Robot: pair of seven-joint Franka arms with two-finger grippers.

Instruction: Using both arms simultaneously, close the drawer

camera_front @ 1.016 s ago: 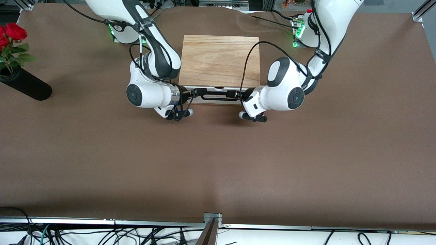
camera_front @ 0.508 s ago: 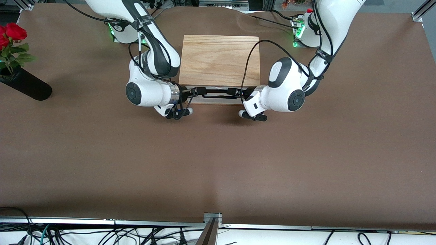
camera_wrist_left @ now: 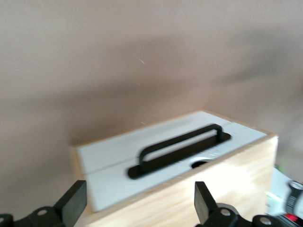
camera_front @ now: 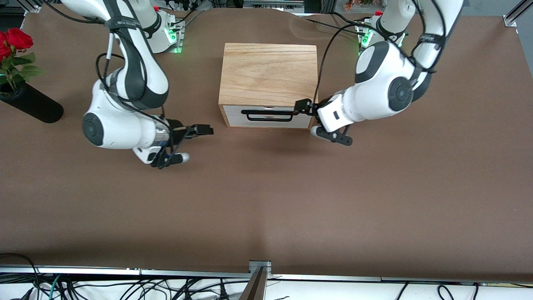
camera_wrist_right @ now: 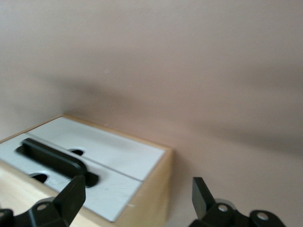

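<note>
The drawer point(camera_front: 266, 118) sits flush in the light-oak box point(camera_front: 268, 73), its white front and black wire handle point(camera_front: 266, 113) facing the front camera. My left gripper point(camera_front: 303, 106) is open and empty beside the drawer front's corner toward the left arm's end. In the left wrist view the drawer front point(camera_wrist_left: 118, 161) and handle point(camera_wrist_left: 180, 149) show past the open gripper point(camera_wrist_left: 139, 205). My right gripper point(camera_front: 204, 130) is open and empty over the table, off the box's corner toward the right arm's end. The right wrist view shows the drawer front point(camera_wrist_right: 109, 151) past the open gripper point(camera_wrist_right: 138, 194).
A black vase point(camera_front: 33, 105) with red roses point(camera_front: 12, 43) lies at the right arm's end of the table. The brown table point(camera_front: 266, 200) stretches toward the front camera, with a metal rail and cables point(camera_front: 258, 277) along its near edge.
Both grippers were against the drawer's front at the handle; they have drawn back and apart, the right one farther. The drawer front now sits flush with the box.
</note>
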